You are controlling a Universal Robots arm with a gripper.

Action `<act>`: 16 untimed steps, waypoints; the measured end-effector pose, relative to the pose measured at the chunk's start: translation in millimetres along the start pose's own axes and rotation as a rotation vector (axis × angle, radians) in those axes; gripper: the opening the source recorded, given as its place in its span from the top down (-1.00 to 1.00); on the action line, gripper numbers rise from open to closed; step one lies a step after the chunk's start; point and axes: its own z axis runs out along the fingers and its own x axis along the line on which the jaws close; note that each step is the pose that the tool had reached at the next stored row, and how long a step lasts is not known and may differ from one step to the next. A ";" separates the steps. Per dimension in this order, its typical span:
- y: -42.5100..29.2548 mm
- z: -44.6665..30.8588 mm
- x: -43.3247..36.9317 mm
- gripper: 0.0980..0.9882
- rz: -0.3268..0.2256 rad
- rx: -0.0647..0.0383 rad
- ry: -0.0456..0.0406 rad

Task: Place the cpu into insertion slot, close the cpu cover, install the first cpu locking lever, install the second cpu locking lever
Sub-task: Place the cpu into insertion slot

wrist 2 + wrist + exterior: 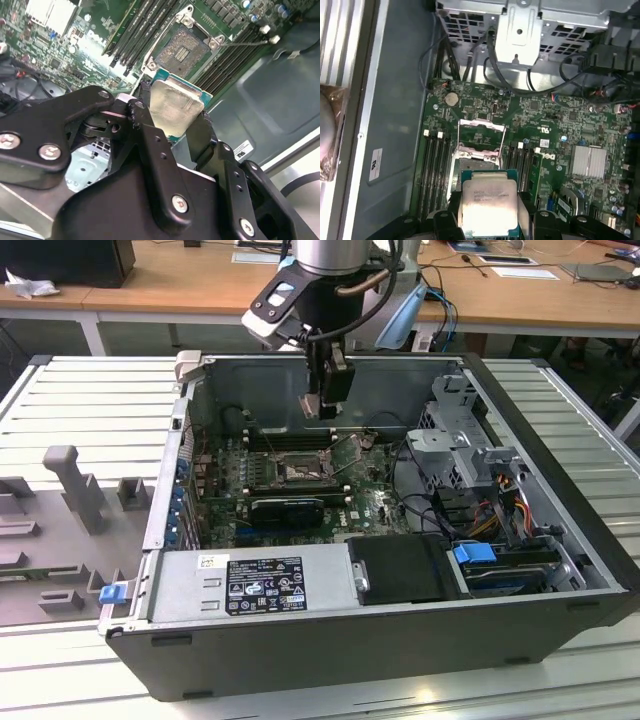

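No print reads clearly: small type covers the black label [263,585] on the power supply [322,585], a white sticker [376,164] marks the case wall [395,100], and faint engraving crosses the cpu [488,206].

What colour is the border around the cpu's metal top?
Teal green, around the silvery top of the cpu; best seen in the second wrist view.
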 end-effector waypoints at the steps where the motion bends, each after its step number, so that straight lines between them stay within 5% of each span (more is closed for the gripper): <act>1: 0.0 0.2 0.0 0.03 0.017 -0.001 -0.0007; 6: 0.0 0.8 0.0 0.03 0.091 -0.004 -0.0039; 16: -0.3 5.8 -0.3 0.03 0.109 -0.005 -0.0047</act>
